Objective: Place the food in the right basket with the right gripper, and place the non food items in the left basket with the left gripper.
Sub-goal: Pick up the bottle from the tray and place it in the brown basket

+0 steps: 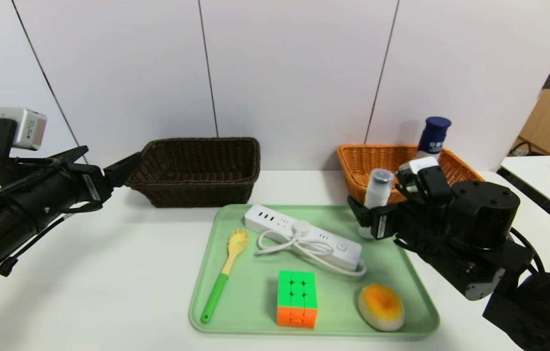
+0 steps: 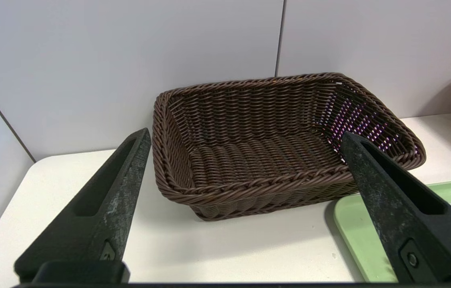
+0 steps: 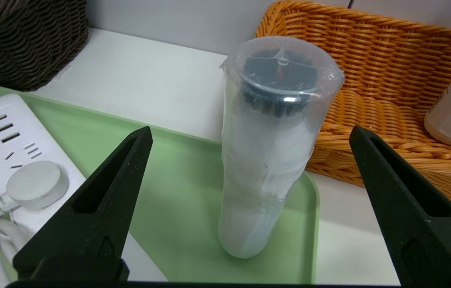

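Right gripper (image 3: 249, 140) spread wide, fingers either side of wrapped bottle (image 3: 267, 148), not touching. Bottle: upright, frosted white, dark cap under clear plastic wrap, standing at far right corner of green tray (image 1: 245, 312), just beside orange basket (image 1: 367, 161). Left gripper (image 2: 245, 144) open, hovering near brown basket (image 2: 257, 140).

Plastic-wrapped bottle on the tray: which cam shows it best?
Right wrist view: the wrapped bottle stands upright, framed by the open right gripper, dark cap visible. Head view shows it small, partly hidden by the arm. Left wrist view misses it.
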Controlling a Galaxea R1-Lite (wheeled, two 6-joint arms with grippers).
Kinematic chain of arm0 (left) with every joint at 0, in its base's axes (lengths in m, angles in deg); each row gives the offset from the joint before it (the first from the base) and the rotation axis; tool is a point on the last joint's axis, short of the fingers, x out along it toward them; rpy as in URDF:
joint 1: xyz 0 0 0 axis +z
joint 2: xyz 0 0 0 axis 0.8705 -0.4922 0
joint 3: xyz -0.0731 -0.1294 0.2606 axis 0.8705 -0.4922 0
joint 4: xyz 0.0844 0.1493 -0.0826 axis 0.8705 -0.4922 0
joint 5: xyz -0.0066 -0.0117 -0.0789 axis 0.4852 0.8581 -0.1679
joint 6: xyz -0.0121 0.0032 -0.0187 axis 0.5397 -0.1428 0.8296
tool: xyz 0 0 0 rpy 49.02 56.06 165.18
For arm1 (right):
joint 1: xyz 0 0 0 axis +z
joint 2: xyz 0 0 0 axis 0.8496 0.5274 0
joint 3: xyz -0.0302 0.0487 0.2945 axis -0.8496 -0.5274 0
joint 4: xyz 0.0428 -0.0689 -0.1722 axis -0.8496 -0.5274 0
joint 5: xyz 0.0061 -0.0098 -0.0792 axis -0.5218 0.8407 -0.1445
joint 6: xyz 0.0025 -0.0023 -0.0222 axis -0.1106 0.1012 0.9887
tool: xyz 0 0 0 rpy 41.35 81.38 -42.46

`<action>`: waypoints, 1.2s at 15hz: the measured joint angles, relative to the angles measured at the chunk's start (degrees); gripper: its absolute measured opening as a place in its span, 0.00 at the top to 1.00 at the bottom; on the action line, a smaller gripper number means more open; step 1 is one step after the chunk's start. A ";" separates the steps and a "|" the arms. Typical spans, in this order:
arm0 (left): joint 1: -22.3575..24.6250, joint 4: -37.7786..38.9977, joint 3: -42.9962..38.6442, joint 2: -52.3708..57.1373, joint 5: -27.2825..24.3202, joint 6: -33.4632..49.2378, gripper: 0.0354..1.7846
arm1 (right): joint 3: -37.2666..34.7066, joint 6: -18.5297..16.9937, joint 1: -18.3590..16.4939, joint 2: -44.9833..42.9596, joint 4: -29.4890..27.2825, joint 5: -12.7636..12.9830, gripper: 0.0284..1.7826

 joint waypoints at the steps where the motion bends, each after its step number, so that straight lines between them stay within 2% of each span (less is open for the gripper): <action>1: 0.00 0.00 -0.05 -0.02 -0.02 0.00 0.06 | 0.57 0.00 -0.26 0.05 -0.07 0.04 0.05; 5: 0.00 0.00 -0.38 -0.04 -0.02 0.02 0.06 | 1.49 -0.09 -1.00 0.44 -0.10 0.89 0.05; 14: 0.04 0.09 -0.35 -0.13 0.05 0.17 0.06 | 1.27 -0.22 -1.38 1.45 0.01 0.87 0.05; 18: 0.02 0.09 -0.39 -0.13 0.02 0.13 0.06 | 1.22 0.09 -1.29 1.49 1.88 0.87 0.05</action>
